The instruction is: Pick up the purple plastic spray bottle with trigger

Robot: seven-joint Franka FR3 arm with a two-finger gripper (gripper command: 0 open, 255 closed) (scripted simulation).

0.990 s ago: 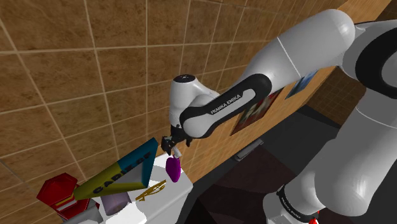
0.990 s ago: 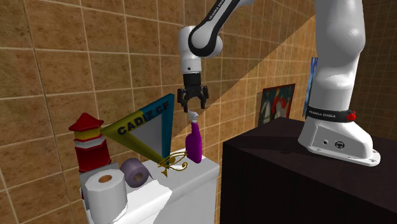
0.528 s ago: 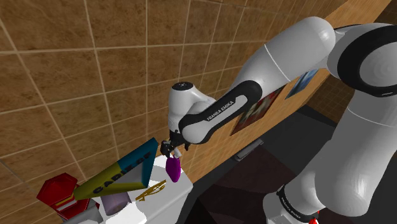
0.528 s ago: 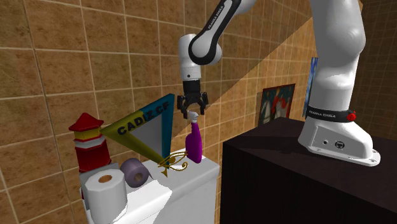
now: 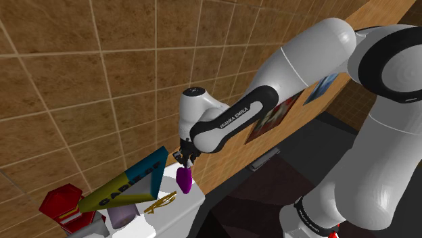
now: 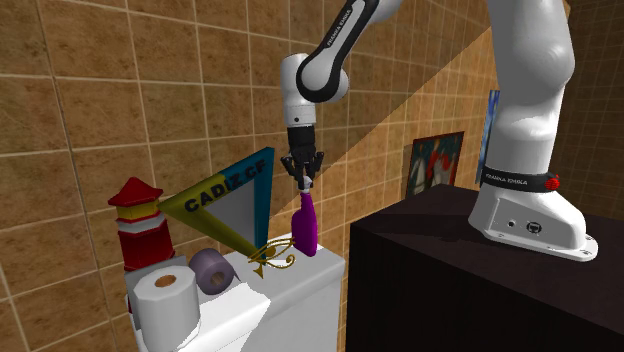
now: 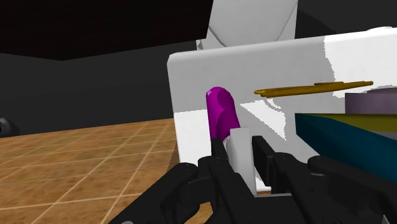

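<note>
— End effector (image 7: 242, 149) state?
— Pinched on the white trigger head of the spray bottle (image 7: 221, 114), with black fingers (image 7: 218, 162) tight against both sides of that head in the wrist view. From the second exterior view, pointing straight down over the bottle.
— Bottle's place?
— Upright on the white surface (image 6: 300, 288), close to the edge nearest the black stand (image 6: 450, 270); purple body, white head on top.
— Writing anywhere?
— "FRANKA EMIKA" in white on the dark forearm link (image 5: 233, 116), plain in the shoulder view. Small white lettering too on the dark band (image 6: 518, 181) above the arm's base (image 6: 530, 225), too fine to read with certainty. Black capitals on the tilted yellow-and-blue box (image 6: 222, 192) just behind the bottle: something like "CADIL" from the second exterior view, letters skewed; cannot tell the whole word.
— Farther along the surface?
— Gold eye-shaped ornament (image 6: 270, 258) upright beside the bottle, then a grey-purple roll (image 6: 211, 270), then a white paper roll (image 6: 165, 298) at the corner nearest the second exterior camera, and a red-and-white lantern-like piece (image 6: 138, 228) behind it.
— Anything told differently by each view?
— Wrist: clasp up close, ornament as a thin gold line past the bottle. Second exterior: paper roll and arm's base on the stand. Shoulder: forearm lettering, box from above. Farthest back, brown tiled wall (image 5: 81, 67) with a colourful picture (image 6: 436, 162) beyond the stand.
</note>
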